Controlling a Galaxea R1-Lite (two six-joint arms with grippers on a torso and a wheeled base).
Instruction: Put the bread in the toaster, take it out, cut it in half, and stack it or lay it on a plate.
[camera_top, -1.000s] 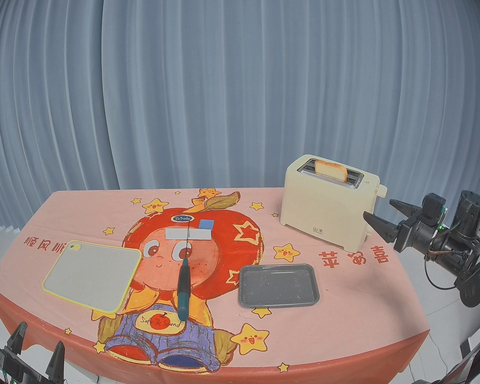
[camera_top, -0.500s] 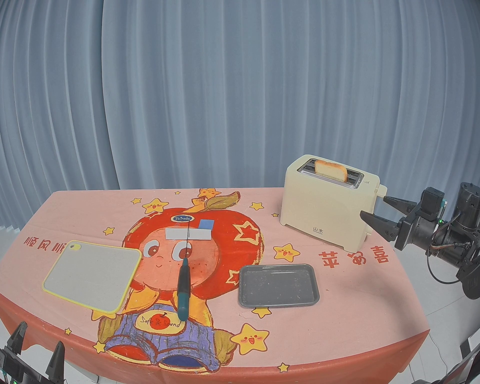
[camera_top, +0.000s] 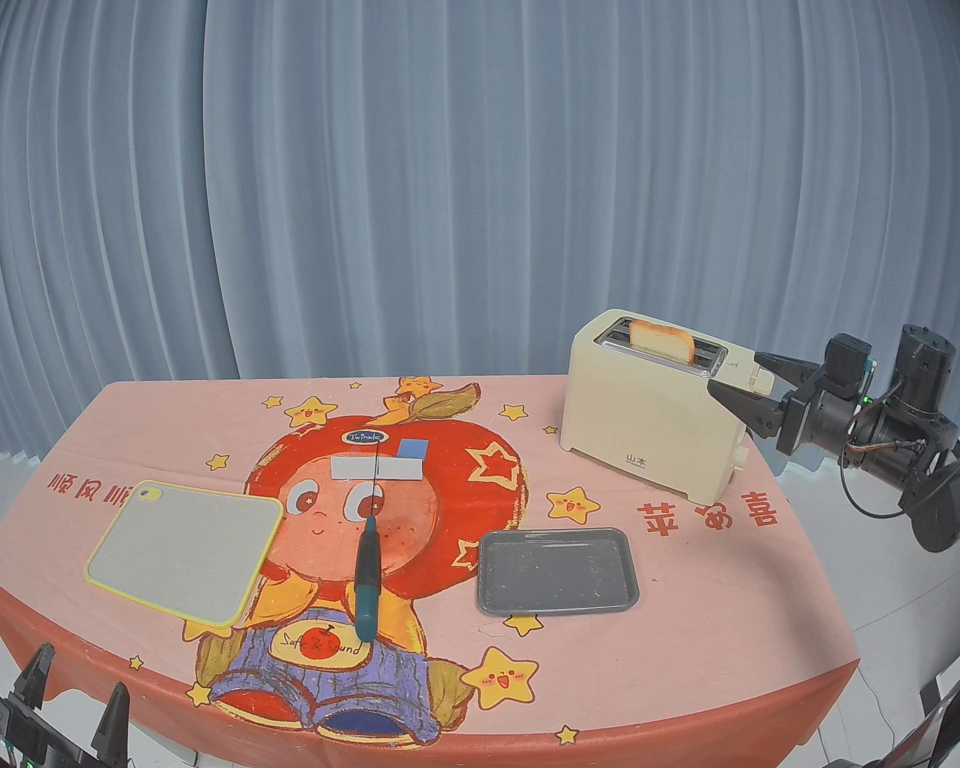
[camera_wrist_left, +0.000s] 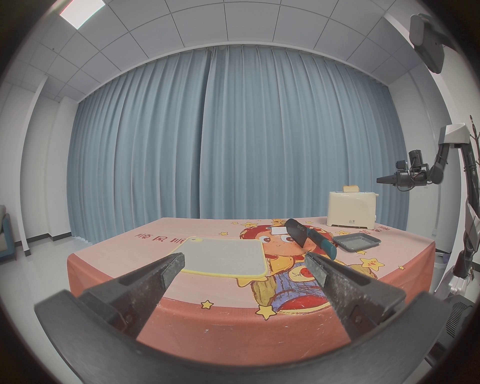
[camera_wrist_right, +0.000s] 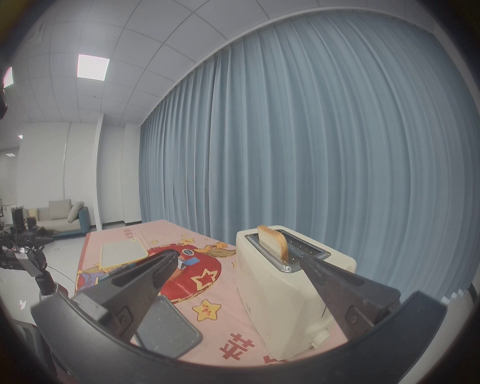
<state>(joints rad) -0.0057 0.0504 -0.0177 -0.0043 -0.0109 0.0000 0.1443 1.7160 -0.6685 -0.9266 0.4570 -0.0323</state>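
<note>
The right gripper (camera_top: 735, 370), jaws apart, has risen to the toaster's (camera_top: 640, 420) top corner, just off the table's (camera_top: 720, 610) right edge. The left gripper (camera_top: 80, 672), jaws also spread, sits below the near edge.

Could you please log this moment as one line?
bread in toaster | right gripper open beside toaster | left gripper open by table edge

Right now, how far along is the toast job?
Done: bread stands in the toaster slot. In hand: right gripper, jaws open and empty, beside the toaster's top. Left: lift bread out, halve it on the cutting board with the knife, lay it on the tray.
</note>
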